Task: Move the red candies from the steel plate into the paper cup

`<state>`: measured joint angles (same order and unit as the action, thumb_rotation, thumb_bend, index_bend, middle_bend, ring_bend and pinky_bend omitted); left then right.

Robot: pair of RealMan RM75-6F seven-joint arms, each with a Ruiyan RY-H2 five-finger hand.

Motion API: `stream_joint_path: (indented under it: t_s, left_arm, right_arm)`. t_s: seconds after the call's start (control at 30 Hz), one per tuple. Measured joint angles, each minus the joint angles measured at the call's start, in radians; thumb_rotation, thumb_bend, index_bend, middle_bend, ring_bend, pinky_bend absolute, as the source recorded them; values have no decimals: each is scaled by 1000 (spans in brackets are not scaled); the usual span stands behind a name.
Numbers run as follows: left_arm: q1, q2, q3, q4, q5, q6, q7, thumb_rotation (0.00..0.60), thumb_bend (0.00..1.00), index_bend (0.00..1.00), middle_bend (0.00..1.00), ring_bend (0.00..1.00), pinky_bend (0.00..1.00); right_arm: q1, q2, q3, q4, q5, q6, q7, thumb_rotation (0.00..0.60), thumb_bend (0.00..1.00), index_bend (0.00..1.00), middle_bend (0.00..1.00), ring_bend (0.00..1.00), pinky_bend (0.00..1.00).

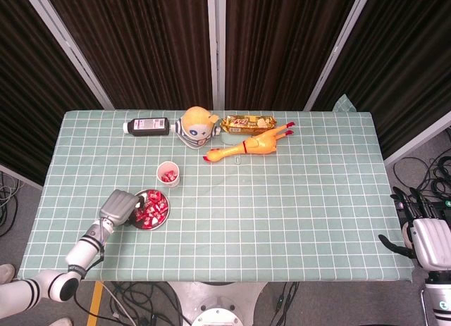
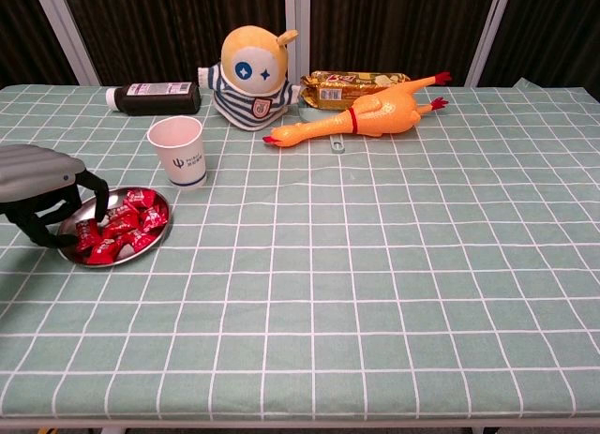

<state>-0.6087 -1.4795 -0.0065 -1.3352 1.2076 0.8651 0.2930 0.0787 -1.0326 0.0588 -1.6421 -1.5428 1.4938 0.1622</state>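
The steel plate lies near the table's front left and holds several red candies. Just behind it stands the white paper cup, upright, with red candies showing inside in the head view. My left hand is down at the plate's left edge, its dark fingers curled downward. Whether a candy sits between them is hidden. My right hand hangs off the table's front right corner, fingers apart and holding nothing.
Along the back stand a dark bottle, a round yellow-headed doll, a gold snack packet and a rubber chicken. The green checked cloth covers the table.
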Motion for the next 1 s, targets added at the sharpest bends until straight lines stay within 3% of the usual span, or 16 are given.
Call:
stream_joint_path:
  t_s: [0.63, 0.83, 1.0]
  left_arm:
    - [11, -37, -6, 53, 7, 13, -8, 600, 333, 629, 910, 841, 977]
    - [22, -18, -17, 24, 32, 42, -62, 600, 339, 634, 913, 841, 977]
    - [24, 32, -55, -54, 61, 93, -119, 600, 339, 632, 913, 842, 978]
  right_arm:
    - [-4, 6, -1, -10, -2, 7, -7, 600, 79, 41, 210, 10, 145]
    - [-4, 8, 0, -11, -7, 10, -5, 600, 79, 41, 213, 10, 145]
    - [-4, 9, -1, -9, -9, 11, -1, 600, 79, 41, 213, 10, 145]
